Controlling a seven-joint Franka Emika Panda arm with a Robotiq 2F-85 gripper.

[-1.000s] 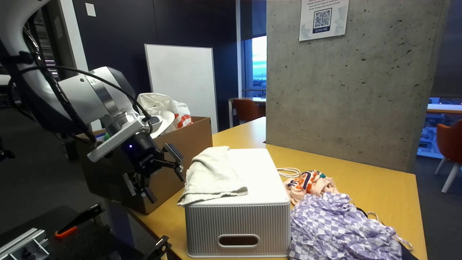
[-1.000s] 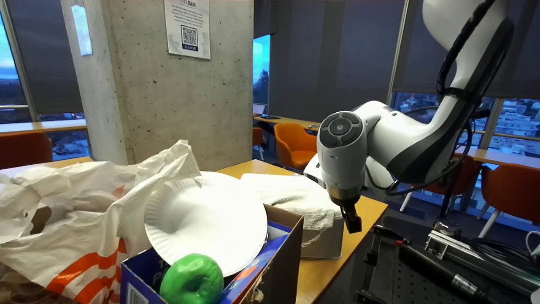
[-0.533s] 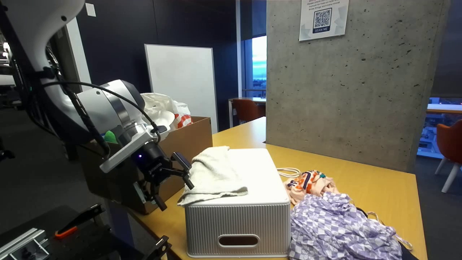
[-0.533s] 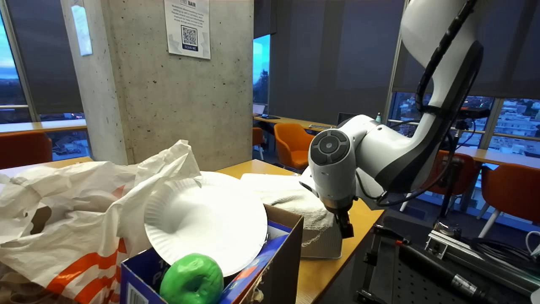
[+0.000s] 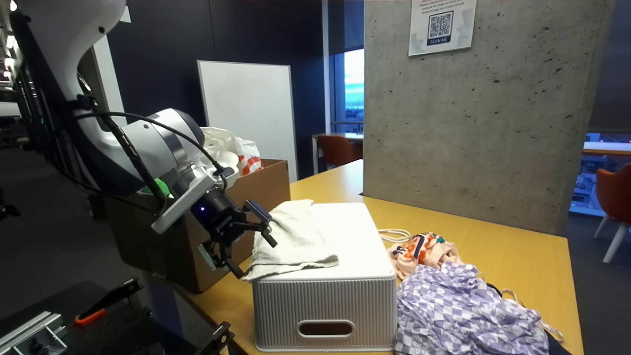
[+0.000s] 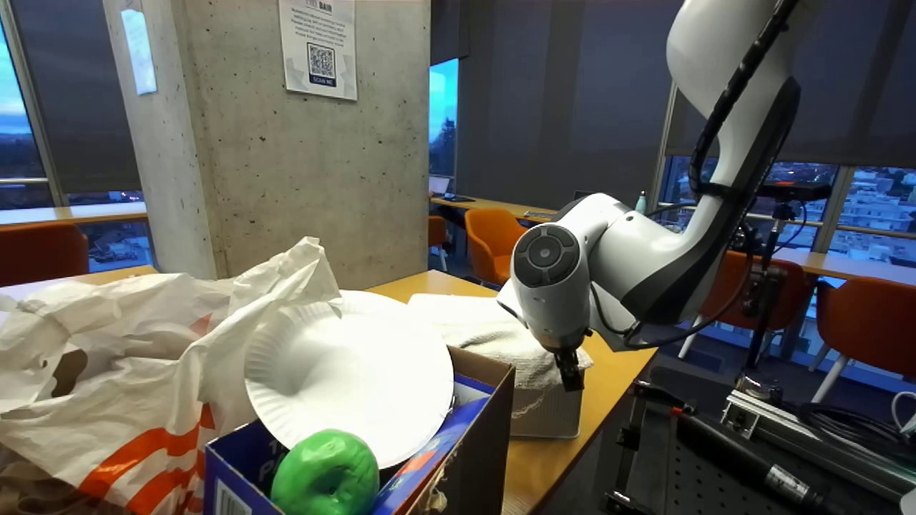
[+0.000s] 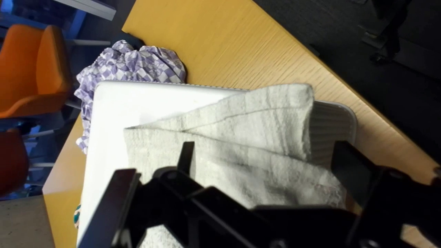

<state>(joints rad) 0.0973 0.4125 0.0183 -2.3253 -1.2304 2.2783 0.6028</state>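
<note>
You've got the gripper tilted down by the off-white cloth, with its fingers spread wide apart; in the wrist view one finger sits over the fabric and the other is out past the box's top edge; I honestly can't tell from here whether a fingertip is touching the cloth. The cloth itself lies on top of the white box, on the side nearest your gripper, folded over itself and drooping over the edge there; the box stands on your yellow wood table; just beside it, on the side away from the gripper, there's a heap of purple checkered fabric, plus some peach printed fabric next to that. You can also see a cardboard box behind the gripper in an exterior view; poking out the top are a white paper plate, a green ring-shaped thing and a crumpled white bag.
</note>
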